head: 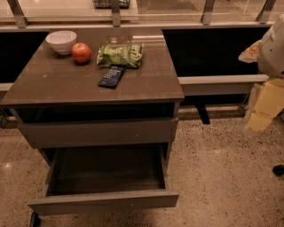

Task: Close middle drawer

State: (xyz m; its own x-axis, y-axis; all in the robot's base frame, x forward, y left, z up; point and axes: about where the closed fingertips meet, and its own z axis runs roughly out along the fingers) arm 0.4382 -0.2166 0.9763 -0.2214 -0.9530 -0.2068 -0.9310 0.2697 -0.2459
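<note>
Grey-brown laminate faced the middle drawer (106,173), which stood pulled far out below the desk's front edge. Its dark boxy interior was open to view, and its plain handleless front panel sat well forward of the upper drawer (100,131). The gripper (262,106) hung well off the desk's right edge, higher than the desk top and apart from all the drawers. Its jaws were spread wide, and they held nothing.

To do the step well, the gripper would probably need to come round the front right corner, drop to the level of the front panel and meet it flat near its middle. That way the push would run straight along the slides. Pressing near one end risked skewing and jamming the drawer. A steady push until the panel lined up with the cabinet face seemed the aim.

On the desk (57,84), a white bowl (61,41) sat at the back left corner with a red apple (81,52) just beside it. A green crisp bag (120,55) lay near the middle of the back edge, and a dark snack packet (111,76) lay near the centre. Speckled terrazzo floor (222,168) spread around the desk, and a rail on metal posts (116,13) ran behind its back edge.
</note>
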